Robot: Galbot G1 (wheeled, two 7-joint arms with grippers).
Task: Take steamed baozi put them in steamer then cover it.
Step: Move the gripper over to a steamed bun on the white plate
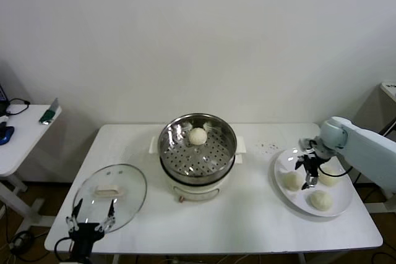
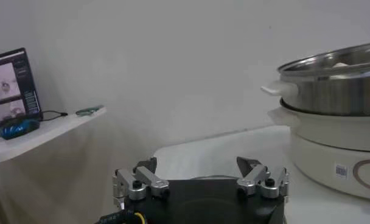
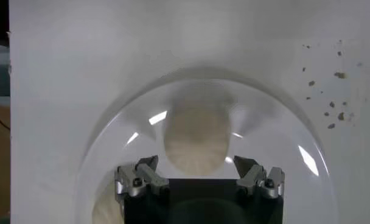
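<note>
While one bun (image 1: 198, 135) is already sitting at twelve o'clock on the steamer (image 1: 198, 146) tray, the right gripper (image 1: 307, 169), jaws spread and empty, is hovering over three buns on the plate (image 1: 279, 171). The lid (image 1: 110, 191) is lying flat, handle's long axis running nine-to-three, freeing the pot.

From the left wrist, the left gripper (image 2: 200, 181) is idling open beside the steamer (image 2: 331, 134).

From the right wrist, the open gripper (image 3: 197, 176) is straddling a round bun (image 3: 196, 137), probably lining up a grasp.
</note>
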